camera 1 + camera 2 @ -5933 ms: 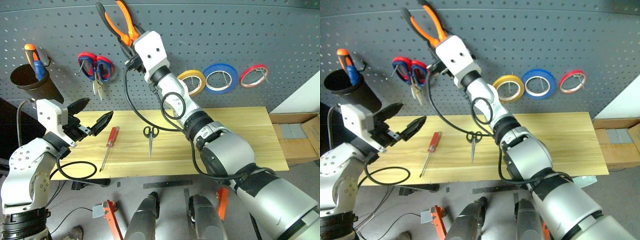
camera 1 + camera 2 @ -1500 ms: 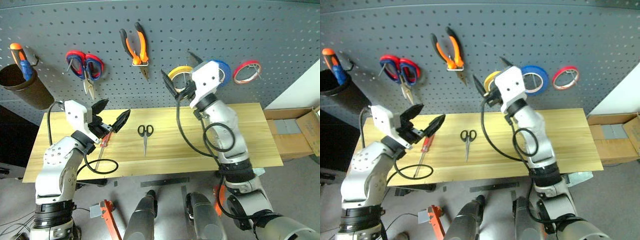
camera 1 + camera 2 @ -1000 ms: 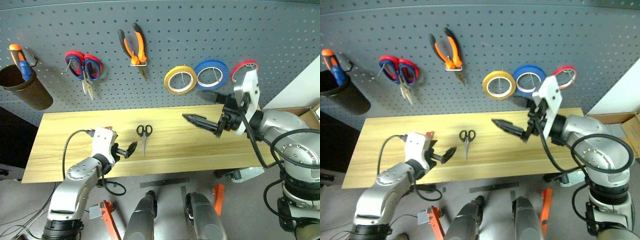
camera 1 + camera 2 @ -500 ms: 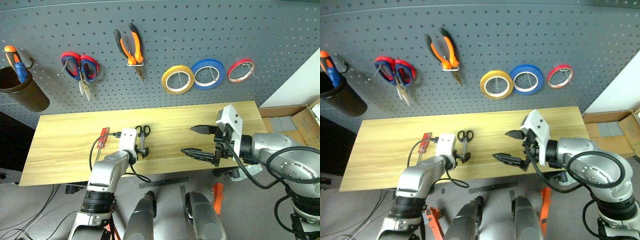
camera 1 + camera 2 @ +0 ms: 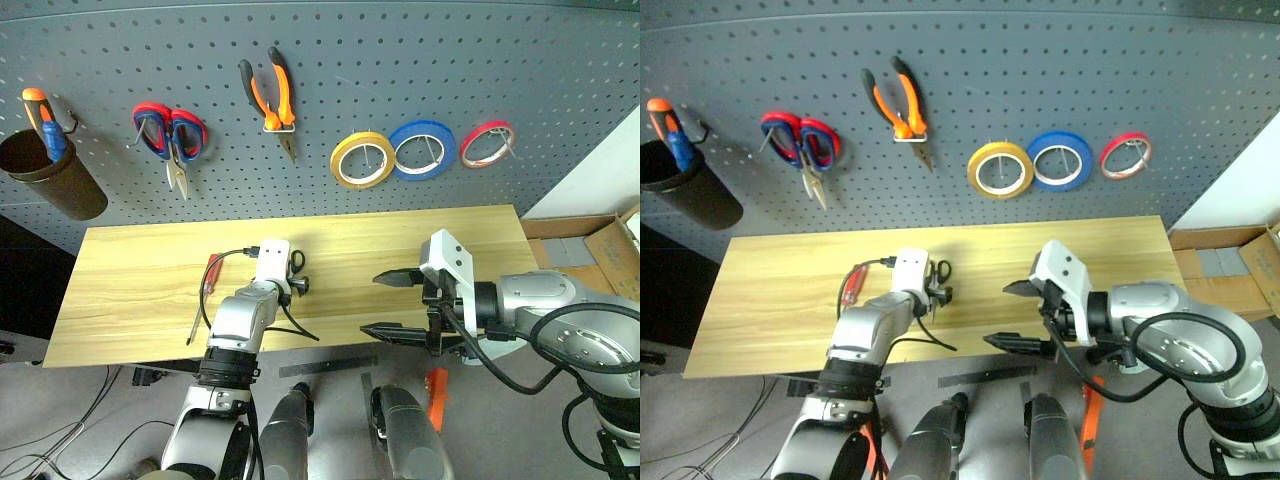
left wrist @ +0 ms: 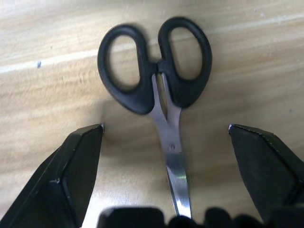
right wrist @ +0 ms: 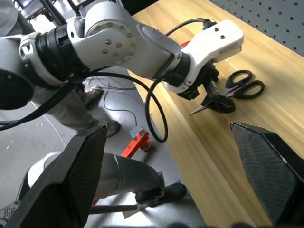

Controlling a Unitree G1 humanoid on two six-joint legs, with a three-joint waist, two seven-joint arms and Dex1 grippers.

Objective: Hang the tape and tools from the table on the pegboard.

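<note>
Small black-handle scissors [image 6: 154, 66] lie flat on the wooden table [image 5: 140, 260]. My left gripper [image 6: 165, 128] stands open right above them, one finger on each side of the blades, touching neither. The red-handle screwdriver [image 5: 213, 270] lies just left of that arm. My right gripper [image 5: 372, 303] is open and holds nothing, over the table's front edge to the right. On the pegboard [image 5: 400, 60] hang the orange-and-black pliers [image 5: 268, 90] and the yellow tape [image 5: 362, 160].
Also on the board hang a blue roll [image 5: 422, 148], a red roll [image 5: 487, 144], red-and-blue scissors [image 5: 172, 135] and a brown cup [image 5: 50, 190] with an orange-and-blue screwdriver. A cardboard box [image 5: 600, 235] stands past the table's right end.
My left gripper has swung right from beside the screwdriver to over the black scissors and dropped toward them. My right gripper has left the board and sunk to the table's front edge.
</note>
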